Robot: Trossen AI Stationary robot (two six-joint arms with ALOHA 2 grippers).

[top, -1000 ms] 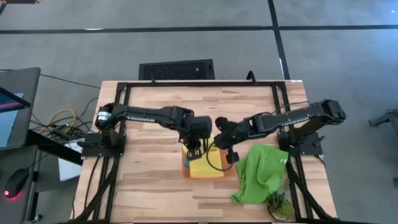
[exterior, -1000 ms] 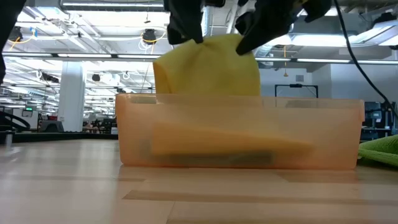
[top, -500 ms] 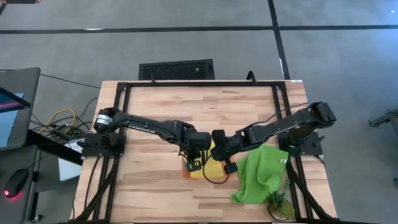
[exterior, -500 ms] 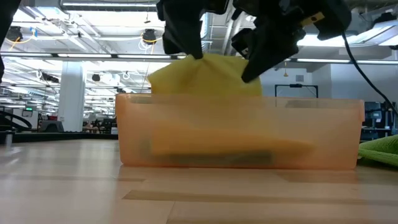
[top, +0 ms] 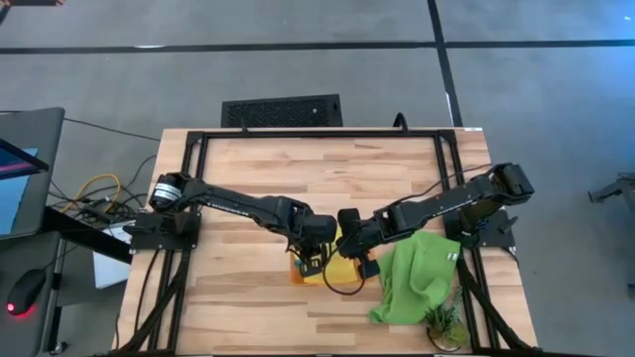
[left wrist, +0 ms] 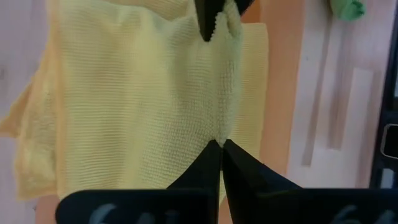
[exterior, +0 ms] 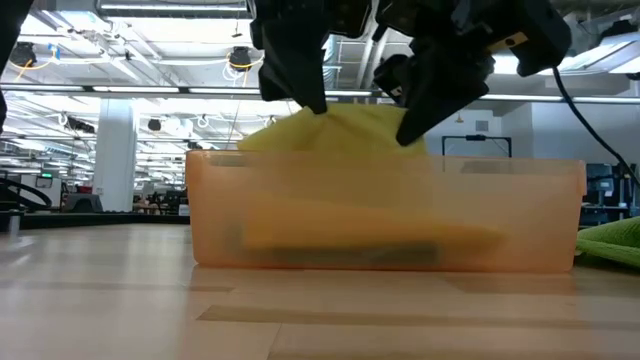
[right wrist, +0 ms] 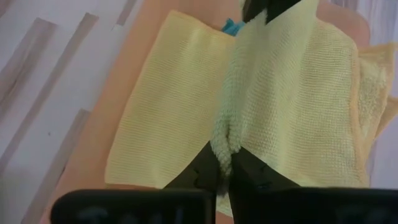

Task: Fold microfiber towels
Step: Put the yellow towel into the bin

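Towel: folded yellow towel (exterior: 335, 125) has sunk lower over orange tray (exterior: 385, 215), nearly placed.
Left end effector (left wrist: 219, 149): pinching its edge.
Right end effector (right wrist: 222, 163): still pinching, grip loosening.
Green towel (top: 415, 278): beside tray, unfolded.

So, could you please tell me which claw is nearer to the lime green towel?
The right claw is nearer, just beside the lime green towel. The left claw is farther off, over the orange tray.

Both arms are crowding the space over the orange tray (exterior: 385, 215), its walls blocking low side approaches. The green towel (top: 417, 278) is occupying the desk's (top: 248, 307) right side; the left side is lying open.
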